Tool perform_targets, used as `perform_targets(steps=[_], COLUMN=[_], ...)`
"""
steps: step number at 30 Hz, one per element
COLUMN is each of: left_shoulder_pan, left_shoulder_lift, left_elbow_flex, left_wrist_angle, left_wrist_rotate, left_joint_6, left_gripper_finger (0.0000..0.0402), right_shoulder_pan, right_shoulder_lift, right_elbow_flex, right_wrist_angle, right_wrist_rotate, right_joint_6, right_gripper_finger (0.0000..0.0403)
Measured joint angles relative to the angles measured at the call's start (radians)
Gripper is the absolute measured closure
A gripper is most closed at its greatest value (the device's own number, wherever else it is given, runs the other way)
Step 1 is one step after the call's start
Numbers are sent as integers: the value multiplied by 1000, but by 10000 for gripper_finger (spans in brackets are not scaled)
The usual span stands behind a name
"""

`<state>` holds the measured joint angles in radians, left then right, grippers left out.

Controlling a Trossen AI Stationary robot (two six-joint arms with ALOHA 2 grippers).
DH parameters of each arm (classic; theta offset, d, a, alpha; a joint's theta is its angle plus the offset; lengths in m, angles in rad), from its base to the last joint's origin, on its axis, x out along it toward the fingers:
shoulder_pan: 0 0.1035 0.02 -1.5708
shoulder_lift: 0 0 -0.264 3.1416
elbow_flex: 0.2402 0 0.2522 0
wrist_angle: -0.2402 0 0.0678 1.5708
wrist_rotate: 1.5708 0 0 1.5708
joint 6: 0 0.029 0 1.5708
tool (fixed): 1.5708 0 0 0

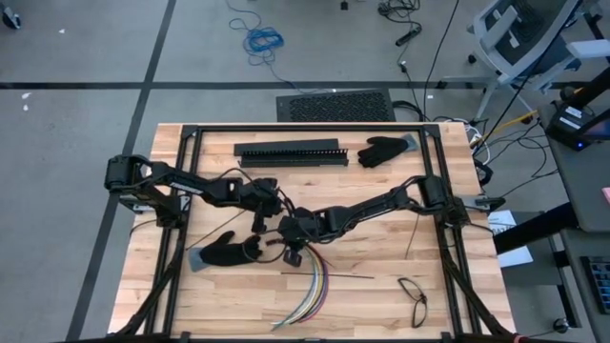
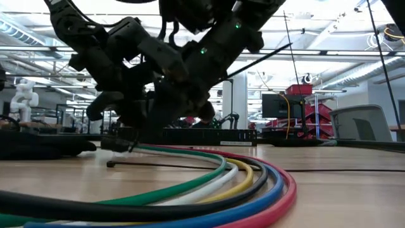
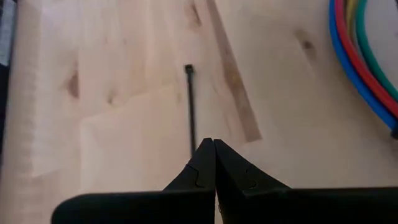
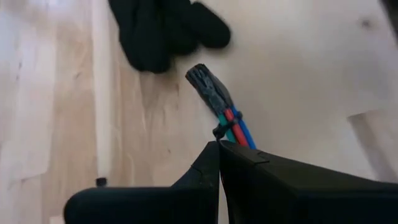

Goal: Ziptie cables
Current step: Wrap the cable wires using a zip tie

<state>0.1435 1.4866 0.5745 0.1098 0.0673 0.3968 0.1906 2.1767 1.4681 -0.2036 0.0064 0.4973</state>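
Wooden table (image 1: 400, 229): cables (image 1: 310, 291) near its front edge.

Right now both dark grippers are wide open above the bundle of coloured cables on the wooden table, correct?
Not quite: both are shut. The left wrist view shows the left gripper closed, the right wrist view the right gripper closed, above the bundle of coloured cables on the wooden table.

Cables (image 1: 310, 286) and black glove (image 1: 221, 253) crowd table centre, open wood at right edge.

Cables (image 2: 240, 183) run red, blue, black, yellow, white, green. Black gloves (image 1: 226, 252), black slotted bar (image 1: 291, 152), black zip tie (image 3: 190, 106). Pale wood-grain table (image 1: 381, 286).
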Motion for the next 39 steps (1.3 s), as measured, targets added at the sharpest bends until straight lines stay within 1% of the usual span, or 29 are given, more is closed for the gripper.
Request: perform_targets(steps=[5,11,14,22,25,27,31,36,38,39], left_shoulder_pan=[-7,-14,-13,-13,-18,-26,-34,-35,-35,-37], left_shoulder_lift=[1,23,74,227,280,321,391,438,444,444], left_elbow_flex=[19,20,23,25,25,26,26,27,27,27], left_wrist_angle=[24,80,127,376,438,486,594,694,713,714], left_wrist_rotate=[0,35,33,61,90,91,55,-66,-71,-49], left_joint_6=[0,-1,-8,-127,-172,-207,-272,-351,-391,-410], left_gripper_finger=[401,401,401,401,401,401,401,401,401,401], right_shoulder_pan=[13,19,20,29,31,29,20,15,13,13], right_shoulder_lift=[5,-13,-18,-19,-21,-25,-50,-81,-88,-90], right_elbow_flex=[0,-2,28,42,42,42,42,43,43,43], right_wrist_angle=[38,161,149,155,164,164,179,179,179,179], right_wrist_rotate=[-14,-44,-63,-85,-94,-104,-114,-101,-93,-91], right_joint_6=[19,57,65,129,130,131,128,115,114,113], right_gripper_finger=[403,403,403,403,403,403,403,403,403,403])
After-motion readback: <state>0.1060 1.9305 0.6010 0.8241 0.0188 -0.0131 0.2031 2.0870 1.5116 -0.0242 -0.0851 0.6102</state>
